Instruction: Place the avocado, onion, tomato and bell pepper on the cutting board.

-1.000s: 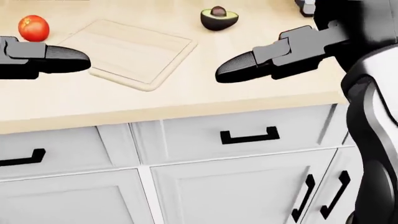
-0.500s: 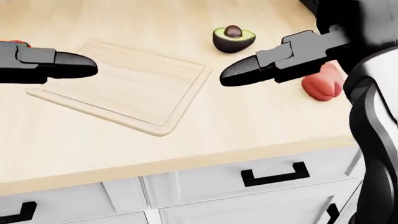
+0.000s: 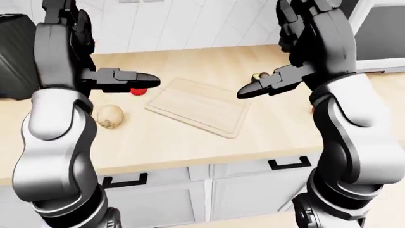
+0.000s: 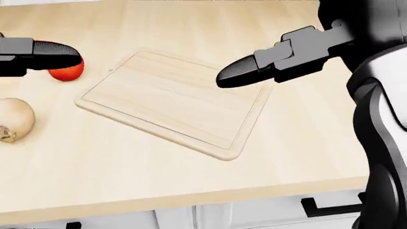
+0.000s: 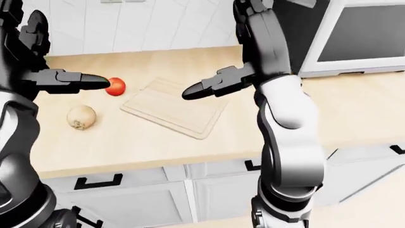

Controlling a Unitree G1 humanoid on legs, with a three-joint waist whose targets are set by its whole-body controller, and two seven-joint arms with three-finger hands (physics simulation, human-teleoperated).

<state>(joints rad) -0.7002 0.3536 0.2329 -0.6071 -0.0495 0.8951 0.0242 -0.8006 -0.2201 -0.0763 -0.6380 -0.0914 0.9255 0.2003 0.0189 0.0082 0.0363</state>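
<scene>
Right hand, black fingers extended, holding nothing, hovers over the pale rectangular wooden cutting board. Left hand likewise open, off the board's left. Round red tomato and pale yellow onion sit left of the board.

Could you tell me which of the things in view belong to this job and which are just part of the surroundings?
Belonging to the job:
cutting board, nothing on it yet
tomato
onion
avocado, mostly hidden behind the right arm

Just surroundings:
wooden counter
white cabinets below
dark appliance at the right-eye view's upper right

The bell pepper does not clearly show.
</scene>
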